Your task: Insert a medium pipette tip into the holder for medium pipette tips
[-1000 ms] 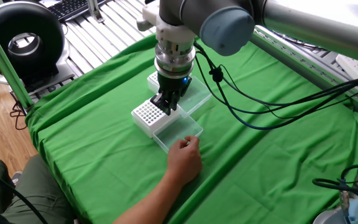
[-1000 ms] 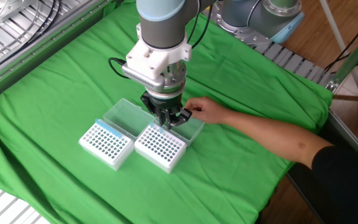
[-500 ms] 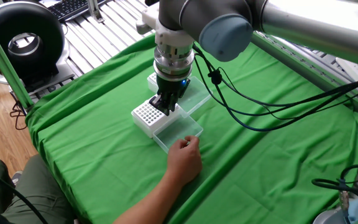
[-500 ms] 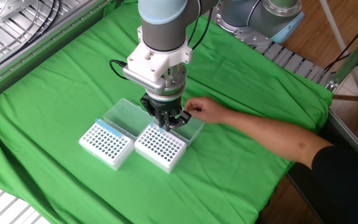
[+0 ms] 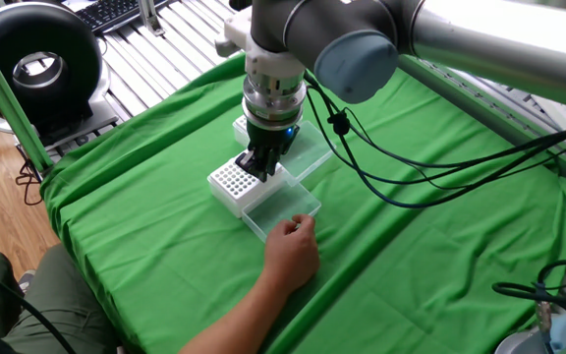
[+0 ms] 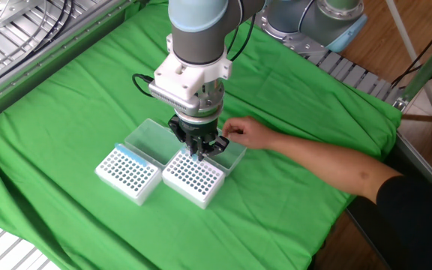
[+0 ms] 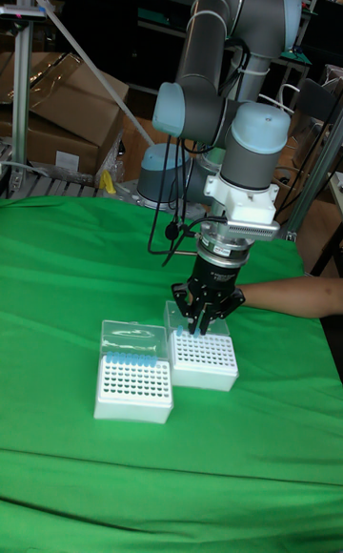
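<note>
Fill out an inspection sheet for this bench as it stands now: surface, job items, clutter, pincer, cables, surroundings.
Surface: green cloth covers the table, wrinkled.
Job items: holder for medium pipette tips, white, clear lid open and lying flat; look-alike second rack beside it, blue tips along one edge. Light blue tips can be made out in both.
Clutter: nothing seen.
Pincer: pincer points straight down over the holder's lid-side edge; mostly shut.
Cables: black cables hang from the arm above the cloth.
Surroundings: a person's hand rests on the open lid; keyboard and black ring-shaped device behind the table.
</note>
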Robot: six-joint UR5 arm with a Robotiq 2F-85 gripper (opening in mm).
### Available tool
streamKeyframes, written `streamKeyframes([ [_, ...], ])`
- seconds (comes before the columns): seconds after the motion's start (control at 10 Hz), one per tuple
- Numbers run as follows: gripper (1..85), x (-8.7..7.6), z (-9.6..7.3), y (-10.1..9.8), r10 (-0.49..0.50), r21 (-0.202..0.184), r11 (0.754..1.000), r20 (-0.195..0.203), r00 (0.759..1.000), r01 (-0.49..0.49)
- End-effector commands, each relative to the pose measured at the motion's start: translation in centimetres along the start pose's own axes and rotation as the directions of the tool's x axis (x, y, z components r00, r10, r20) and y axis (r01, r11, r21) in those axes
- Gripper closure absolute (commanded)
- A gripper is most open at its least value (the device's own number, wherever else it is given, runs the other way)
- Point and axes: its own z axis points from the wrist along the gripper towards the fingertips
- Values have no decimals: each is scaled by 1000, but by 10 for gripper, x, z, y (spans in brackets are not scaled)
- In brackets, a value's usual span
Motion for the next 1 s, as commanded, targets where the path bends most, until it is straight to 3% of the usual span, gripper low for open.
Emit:
streamKeyframes([
  [0.0, 617, -3, -1, 1, -5, -10, 1000, 7, 1000, 5],
  [0.9, 593, -8, -4, 2, -22, -11, 1000, 10, 1000, 22],
])
